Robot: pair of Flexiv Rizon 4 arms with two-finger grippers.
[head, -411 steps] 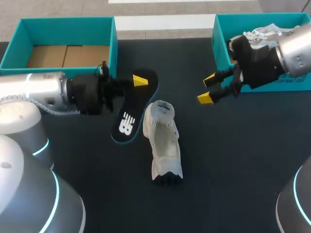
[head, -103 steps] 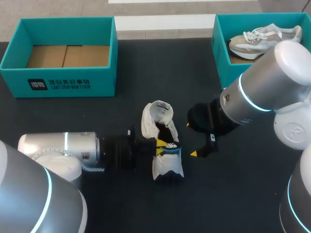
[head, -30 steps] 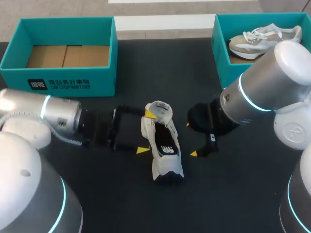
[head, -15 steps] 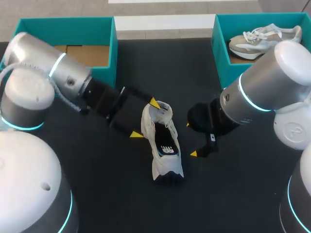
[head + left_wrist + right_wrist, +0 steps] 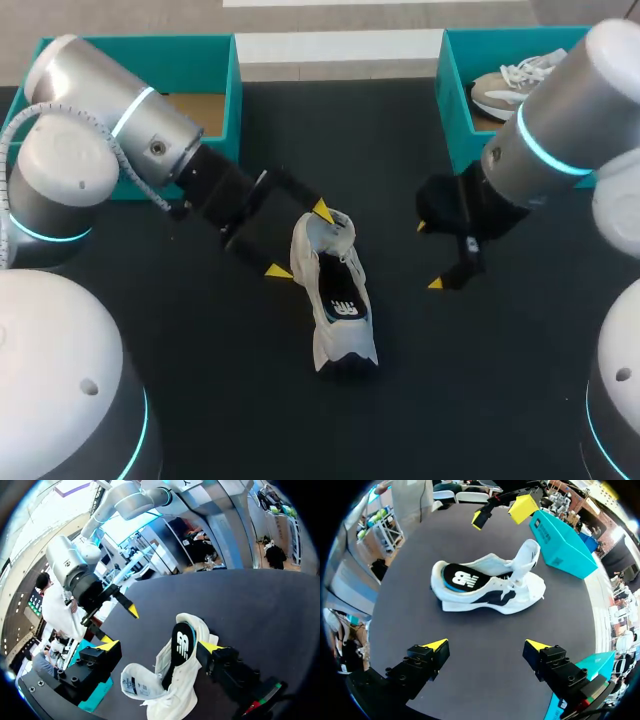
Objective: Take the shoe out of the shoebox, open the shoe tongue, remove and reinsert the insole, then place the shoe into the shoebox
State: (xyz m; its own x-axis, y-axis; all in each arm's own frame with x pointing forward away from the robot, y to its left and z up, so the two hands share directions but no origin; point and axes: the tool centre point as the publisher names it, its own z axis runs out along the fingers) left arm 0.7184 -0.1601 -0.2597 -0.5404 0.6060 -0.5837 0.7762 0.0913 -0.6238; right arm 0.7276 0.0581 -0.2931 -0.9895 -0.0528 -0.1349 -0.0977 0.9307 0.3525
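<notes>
A white shoe [image 5: 333, 300] stands upright in the middle of the black table. Its black insole [image 5: 343, 306] sits inside, and the tongue stands up at the far end. My left gripper [image 5: 300, 241] is open at that far end, one yellow tip by the tongue. From the left wrist, the shoe [image 5: 170, 685] and insole [image 5: 183, 643] lie between the spread fingers of the left gripper [image 5: 159, 646]. My right gripper [image 5: 429, 256] hangs open to the shoe's right, apart from it. In the right wrist view the shoe [image 5: 495, 590] lies ahead of the right gripper [image 5: 486, 645].
An open teal shoebox [image 5: 140, 46] with a cardboard floor stands at the back left, partly behind my left arm. A second teal box [image 5: 450, 100] at the back right holds another shoe [image 5: 510, 86].
My left arm has swung up and back, turning its gripper from the shoe's left side toward its far end. My right gripper has drawn away to the right and back.
</notes>
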